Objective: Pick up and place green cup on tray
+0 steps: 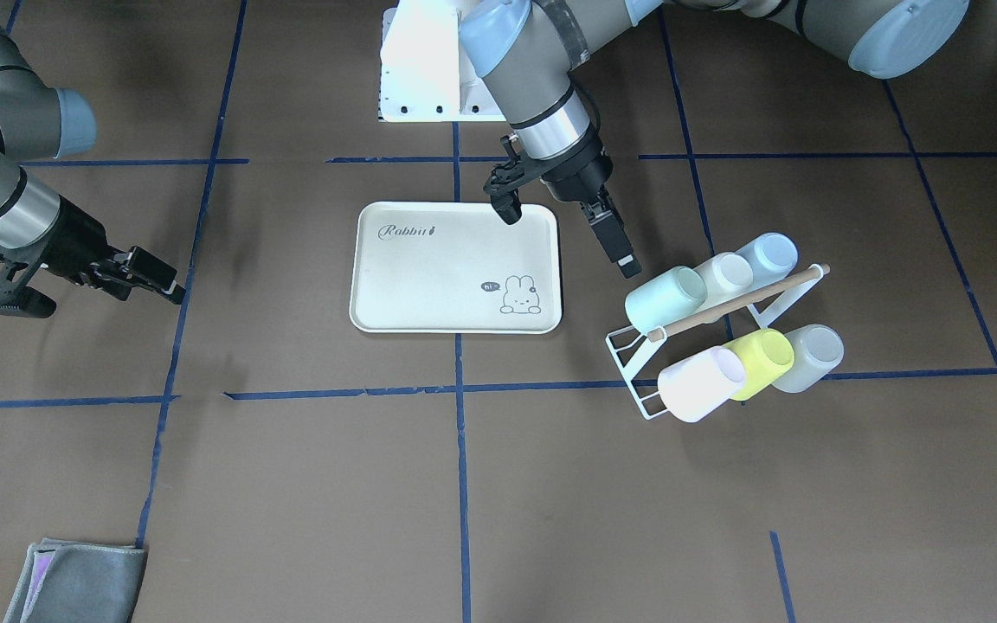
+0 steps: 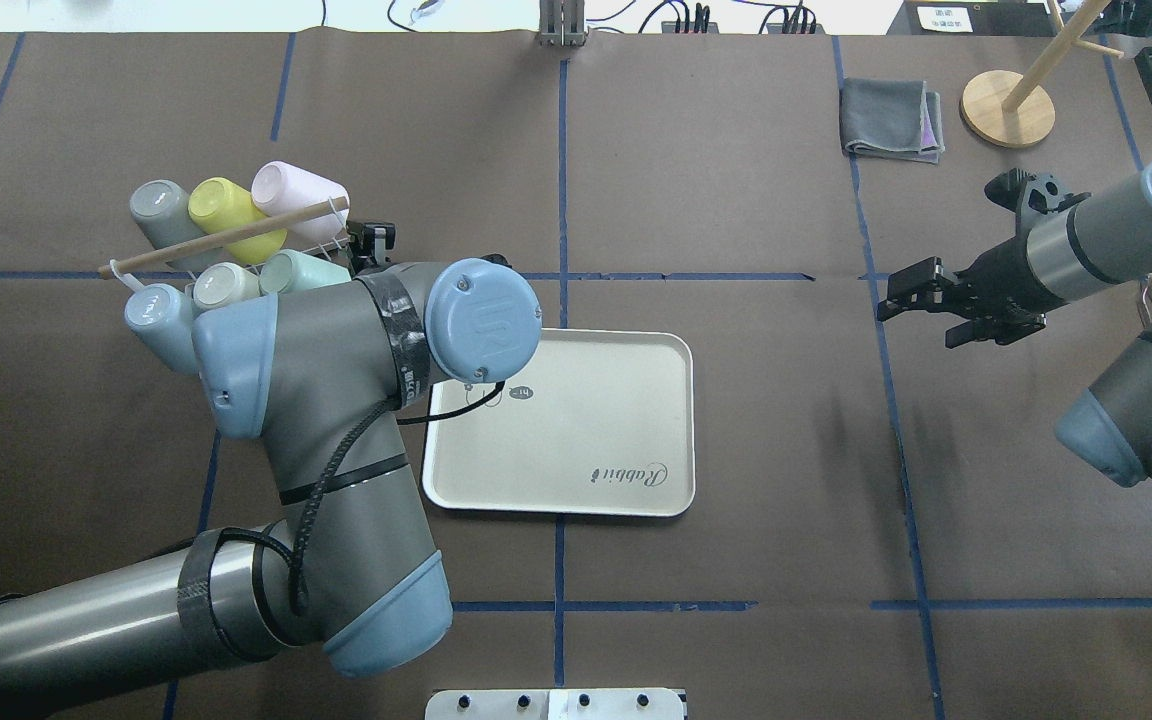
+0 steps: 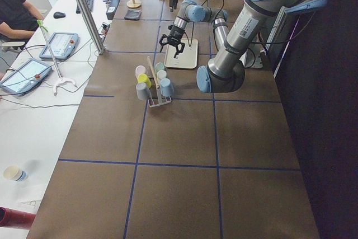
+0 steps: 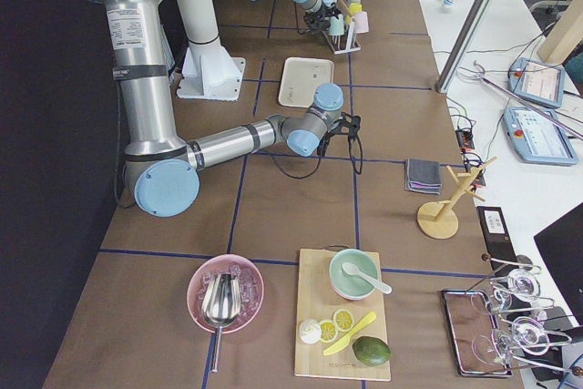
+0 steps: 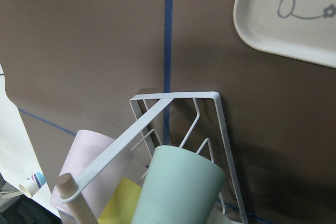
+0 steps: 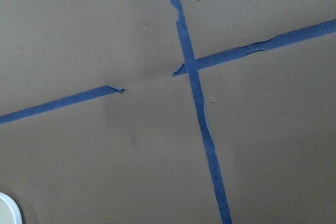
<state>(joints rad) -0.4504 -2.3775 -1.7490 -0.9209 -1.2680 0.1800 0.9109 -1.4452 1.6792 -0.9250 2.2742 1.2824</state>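
Left claw (image 1: 571, 241): released, jaws spread wide, holding nothing, poised just beside green cup (image 1: 665, 298). Green cup: on its side on wire cup rack (image 5: 176, 96) among other pastel cups, not yet grasped. Tray (image 1: 447, 277): on counter (image 1: 291, 484) near rack, no cup on it. Right claw (image 2: 926, 305): released, well apart. Judged remaining: grasp, lift, carry, place.

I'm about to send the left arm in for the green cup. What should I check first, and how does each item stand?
1. Left gripper open: ok, fingers wide apart.
2. Green cup free to take: ok, it sits on the rack, at the end nearest the tray.
3. Gripper lined up on the cup: not ok, it is short of it, by the tray's corner.
4. Room beside the neighbouring cream cup: cannot tell.
5. Tray free: ok, nothing on it.
6. Right gripper out of the way: ok, beyond the tray's other side.
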